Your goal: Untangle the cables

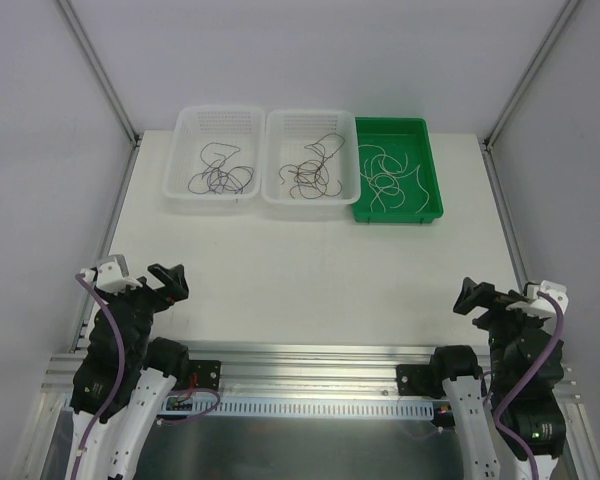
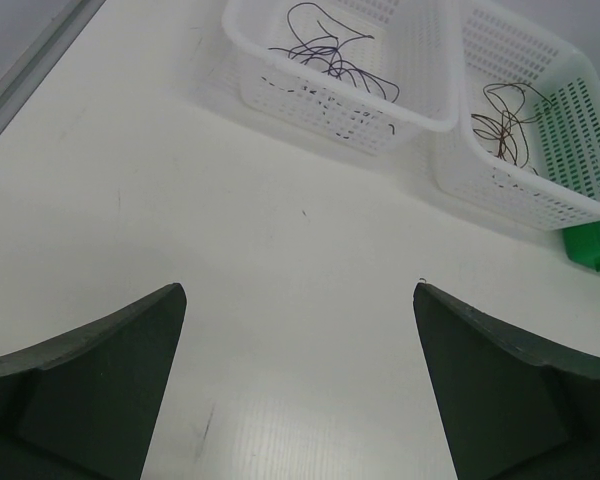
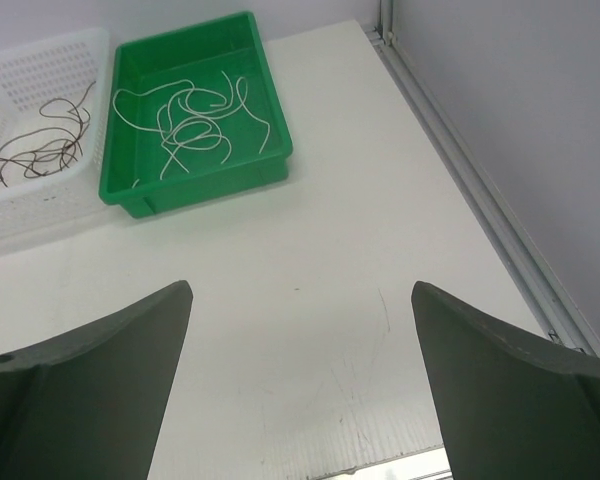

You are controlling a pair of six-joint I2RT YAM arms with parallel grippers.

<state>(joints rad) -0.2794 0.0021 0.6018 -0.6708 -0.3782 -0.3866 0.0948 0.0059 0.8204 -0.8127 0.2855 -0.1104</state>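
Dark cables [image 1: 220,175] lie in the left white basket [image 1: 185,150], also in the left wrist view [image 2: 330,65]. Brownish cables [image 1: 310,172] lie in the middle white basket [image 1: 277,140], also seen in the left wrist view [image 2: 502,120] and the right wrist view [image 3: 40,150]. White cables [image 1: 392,175] lie in the green tray [image 1: 432,180], also in the right wrist view [image 3: 195,120]. My left gripper [image 1: 170,280] is open and empty near the table's front left. My right gripper [image 1: 472,297] is open and empty near the front right.
The three containers stand side by side along the table's far edge. A metal rail [image 1: 310,355] runs along the near edge. Frame posts [image 1: 95,65] rise at the back corners. A metal edge strip [image 3: 480,190] borders the table's right side.
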